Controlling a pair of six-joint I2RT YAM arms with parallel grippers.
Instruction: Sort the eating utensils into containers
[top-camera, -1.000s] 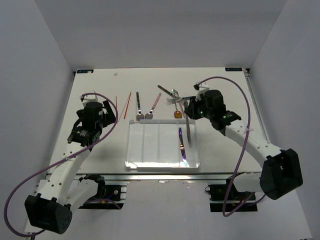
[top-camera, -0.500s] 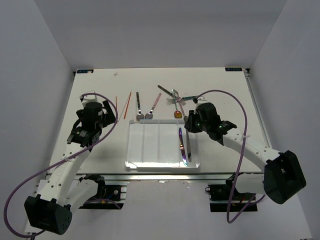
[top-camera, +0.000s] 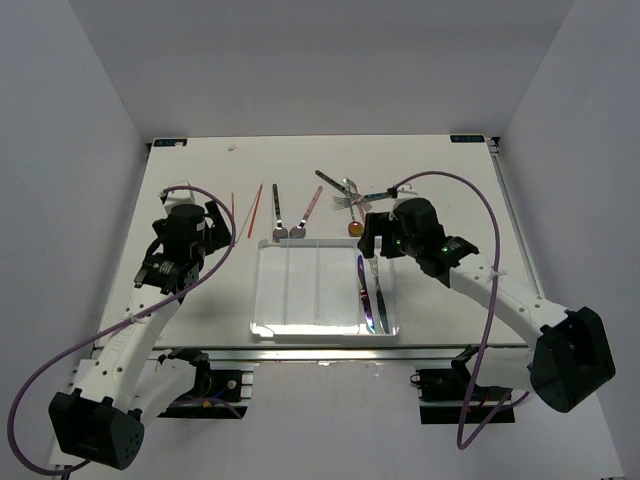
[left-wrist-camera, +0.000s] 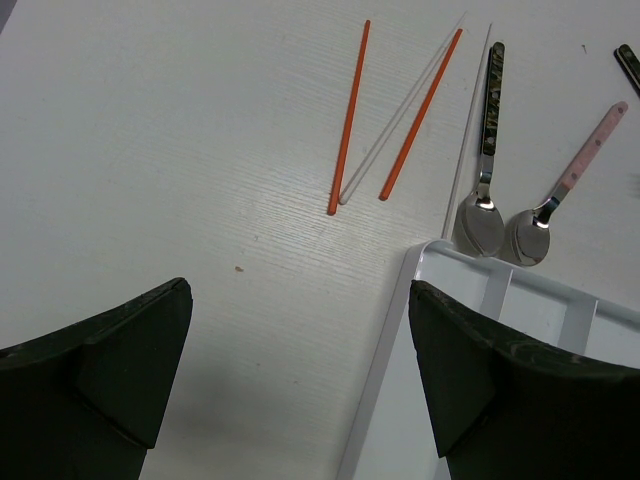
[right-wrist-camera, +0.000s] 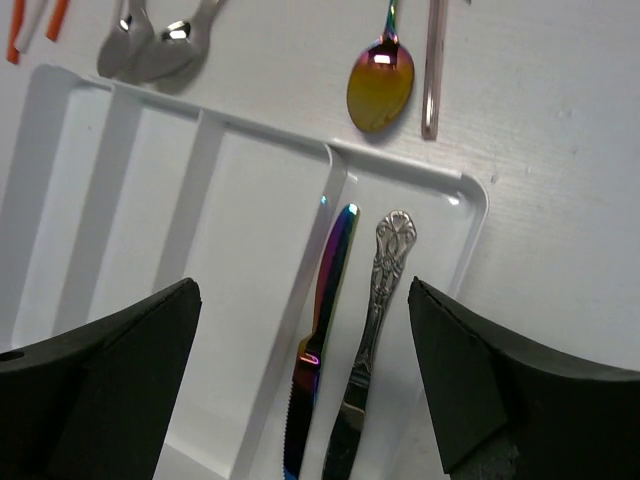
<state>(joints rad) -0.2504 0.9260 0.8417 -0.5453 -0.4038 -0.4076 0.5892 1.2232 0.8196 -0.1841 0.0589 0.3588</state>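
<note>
While the right jaws stand wide apart with nothing between them, their two dark fingers (right-wrist-camera: 100, 385) fill the lower corners of the right wrist view and cover part of the tray (right-wrist-camera: 470, 200). Below the gap, two knives lie side by side in the tray's rightmost compartment. An iridescent knife (right-wrist-camera: 325, 290) runs along the divider, and a silver knife (right-wrist-camera: 378, 280) with an ornate handle lies just beside it, toward the outer wall. Both blades are cut off by the lower edge of that view, and from above the arm covers the far end of that compartment. Neither knife touches the jaws. Just beyond the tray's far wall rests a gold-tinted spoon (right-wrist-camera: 380, 90), and next to it a pinkish handle (right-wrist-camera: 433, 70) whose other end is out of frame.

The left jaws are likewise spread and hold nothing, over bare worktop (left-wrist-camera: 180, 150) off the tray's far left corner. Ahead of them, toward the far edge, two red-orange chopsticks (left-wrist-camera: 347, 120) form a narrow V, with a pale thin line between them that is hard to make out. To their right, a dark-handled spoon (left-wrist-camera: 488, 120) and a pink-handled spoon (left-wrist-camera: 575, 170) lie with their bowls right at the tray's far rim.

The tray sits midway along the worktop's near edge. Toward the far edge, right of centre, a cluster of overlapping utensils (top-camera: 345, 195) is too small to sort out.
</note>
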